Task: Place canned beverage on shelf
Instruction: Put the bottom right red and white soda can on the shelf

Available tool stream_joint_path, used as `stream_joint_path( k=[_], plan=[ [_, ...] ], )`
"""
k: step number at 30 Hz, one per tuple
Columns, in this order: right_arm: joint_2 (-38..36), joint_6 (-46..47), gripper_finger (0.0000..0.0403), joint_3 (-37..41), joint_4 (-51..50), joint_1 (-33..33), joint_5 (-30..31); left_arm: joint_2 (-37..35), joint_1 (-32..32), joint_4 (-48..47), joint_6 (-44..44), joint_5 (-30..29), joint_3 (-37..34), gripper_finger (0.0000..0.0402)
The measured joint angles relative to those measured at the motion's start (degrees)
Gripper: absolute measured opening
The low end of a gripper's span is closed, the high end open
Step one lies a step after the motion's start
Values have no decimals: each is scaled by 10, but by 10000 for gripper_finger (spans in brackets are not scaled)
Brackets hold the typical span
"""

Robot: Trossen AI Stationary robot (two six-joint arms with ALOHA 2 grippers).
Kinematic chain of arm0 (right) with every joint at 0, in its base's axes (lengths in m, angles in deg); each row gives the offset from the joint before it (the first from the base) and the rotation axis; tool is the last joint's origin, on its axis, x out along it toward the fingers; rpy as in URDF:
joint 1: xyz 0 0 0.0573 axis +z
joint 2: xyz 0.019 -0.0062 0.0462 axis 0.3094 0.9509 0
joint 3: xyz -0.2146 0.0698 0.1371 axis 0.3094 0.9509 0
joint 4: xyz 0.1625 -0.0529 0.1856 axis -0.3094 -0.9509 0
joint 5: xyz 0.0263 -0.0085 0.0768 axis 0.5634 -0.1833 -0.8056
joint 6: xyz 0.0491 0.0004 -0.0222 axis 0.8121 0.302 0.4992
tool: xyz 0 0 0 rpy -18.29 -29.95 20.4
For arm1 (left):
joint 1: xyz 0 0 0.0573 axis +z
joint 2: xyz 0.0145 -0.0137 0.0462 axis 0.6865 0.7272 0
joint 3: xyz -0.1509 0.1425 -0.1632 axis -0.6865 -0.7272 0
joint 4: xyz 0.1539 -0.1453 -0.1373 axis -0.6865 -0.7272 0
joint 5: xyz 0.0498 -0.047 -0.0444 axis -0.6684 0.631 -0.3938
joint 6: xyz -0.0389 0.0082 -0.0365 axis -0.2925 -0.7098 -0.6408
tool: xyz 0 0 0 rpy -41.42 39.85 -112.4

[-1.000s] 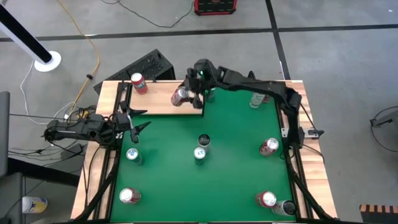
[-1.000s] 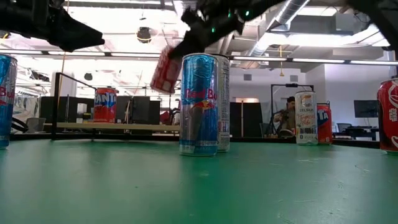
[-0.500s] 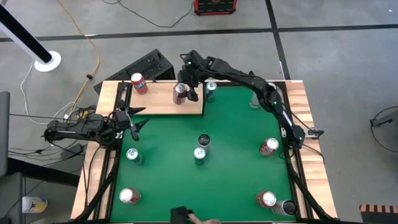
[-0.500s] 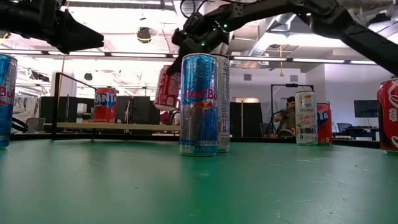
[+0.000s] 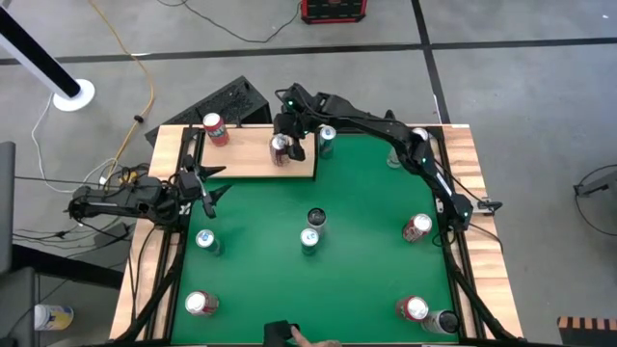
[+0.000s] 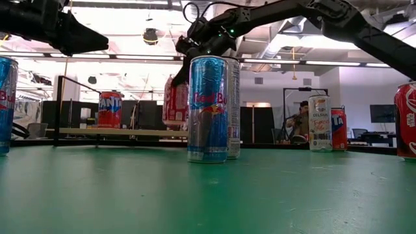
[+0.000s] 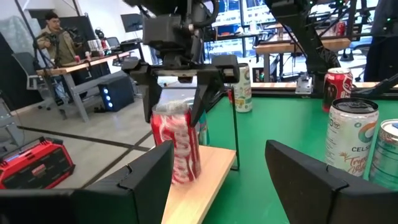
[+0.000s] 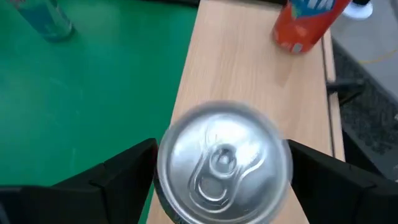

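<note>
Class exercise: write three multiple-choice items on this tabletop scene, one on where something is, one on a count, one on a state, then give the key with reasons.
1. Where does the red cola can under the right gripper stand?
A. on the pale-wood shelf board
B. on the green felt tabletop
C. on the grey floor

2. How many cans stand on the shelf board?
A. one
B. two
C. four

3. How do the right gripper's fingers stand?
A. clamped on the can
B. spread either side of the can
C. shut above it

Key:
1 A: the left wrist view shows its base on the wood.
2 B: the cola can and an orange soda can, seen from above.
3 B: the fingers have eased open around the can.
</note>
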Motion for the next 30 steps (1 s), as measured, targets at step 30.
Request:
stream_joint_path(
  k=[30],
  plan=[
    [-302,79,376,72,-306,24,0,190,92,83,8,66,84,186]
  ],
)
